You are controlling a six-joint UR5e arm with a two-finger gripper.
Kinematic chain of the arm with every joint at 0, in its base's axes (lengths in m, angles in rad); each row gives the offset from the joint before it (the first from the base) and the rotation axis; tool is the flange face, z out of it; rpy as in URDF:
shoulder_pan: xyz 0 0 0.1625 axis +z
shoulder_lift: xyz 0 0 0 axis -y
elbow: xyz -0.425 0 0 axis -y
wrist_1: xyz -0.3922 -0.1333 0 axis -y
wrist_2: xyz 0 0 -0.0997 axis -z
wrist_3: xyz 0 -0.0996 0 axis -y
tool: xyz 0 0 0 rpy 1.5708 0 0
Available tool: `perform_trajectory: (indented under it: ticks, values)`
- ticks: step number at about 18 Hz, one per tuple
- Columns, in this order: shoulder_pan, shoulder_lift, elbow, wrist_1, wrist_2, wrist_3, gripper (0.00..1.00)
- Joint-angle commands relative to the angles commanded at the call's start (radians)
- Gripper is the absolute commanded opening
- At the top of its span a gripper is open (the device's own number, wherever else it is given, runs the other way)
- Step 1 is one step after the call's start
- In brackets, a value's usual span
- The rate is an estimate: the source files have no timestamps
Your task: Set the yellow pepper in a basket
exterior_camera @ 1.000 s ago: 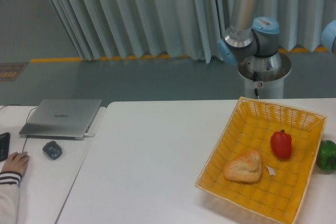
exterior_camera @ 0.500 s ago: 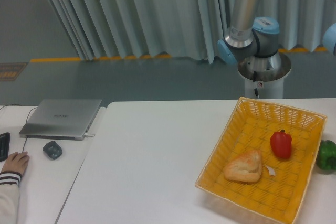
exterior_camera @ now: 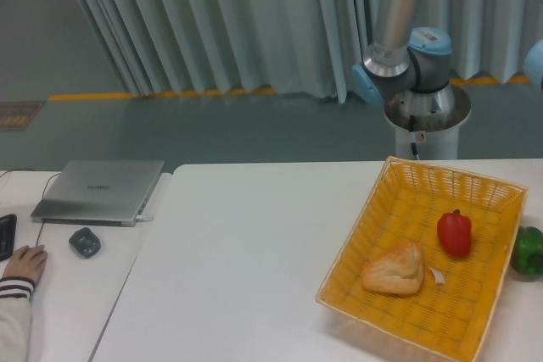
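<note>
One arm (exterior_camera: 393, 31) shows; its claw seems out of frame.

One basket (exterior_camera: 399, 177); two peppers (exterior_camera: 454, 233); one bread roll (exterior_camera: 394, 270); one laptop (exterior_camera: 100, 190)

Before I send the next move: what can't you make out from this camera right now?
- Gripper: out of frame; the arm runs off the top edge.
- Yellow pepper: nowhere in view.
- Green pepper: partly cut off by the right edge.
- Small white scrap in the basket: too small to identify.
</note>
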Motion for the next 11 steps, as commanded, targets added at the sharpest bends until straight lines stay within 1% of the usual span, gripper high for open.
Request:
perform_trajectory:
  ticks: [1,2,11]
  values:
    - [0.0,0.0,0.0,0.0,0.0,0.0,0.42]
    - [0.0,0.0,0.0,0.0,0.0,0.0,0.37]
    - [0.0,0.0,-0.002,0.0,0.0,0.005,0.37]
